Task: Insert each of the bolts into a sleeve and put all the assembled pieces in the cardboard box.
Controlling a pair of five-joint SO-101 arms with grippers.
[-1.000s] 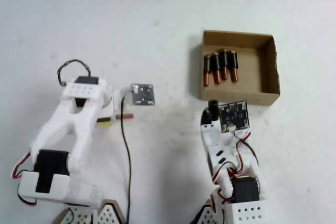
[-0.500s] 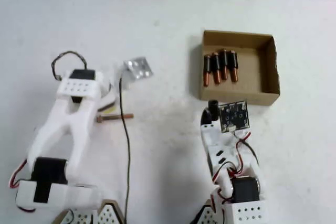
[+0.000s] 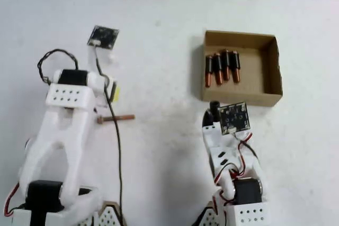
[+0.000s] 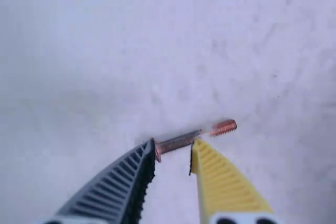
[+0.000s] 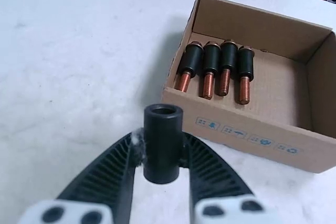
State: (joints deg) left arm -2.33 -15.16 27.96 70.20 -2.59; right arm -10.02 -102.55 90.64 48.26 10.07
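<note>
A copper bolt point(image 3: 115, 117) lies flat on the white table. In the left wrist view the bolt point(image 4: 194, 136) lies just past the tips of my left gripper point(image 4: 172, 156), which is open with its black and yellow fingers on either side of the bolt's head end. In the high view the left gripper point(image 3: 108, 104) hangs behind the bolt. My right gripper point(image 5: 161, 153) is shut on a black sleeve point(image 5: 163, 142) held upright, just in front of the cardboard box point(image 5: 294, 145). Several assembled pieces point(image 3: 222, 67) lie side by side inside the box point(image 3: 270, 62).
A black cable point(image 3: 117, 152) runs from the left arm across the table near the bolt. The right arm point(image 3: 233, 178) stands close to the box's near wall. Open white table stretches between the two arms and beyond the left arm.
The left arm has swung its wrist away toward the far left, uncovering the whole bolt, which stays on the table. The right arm with the sleeve has kept still.
</note>
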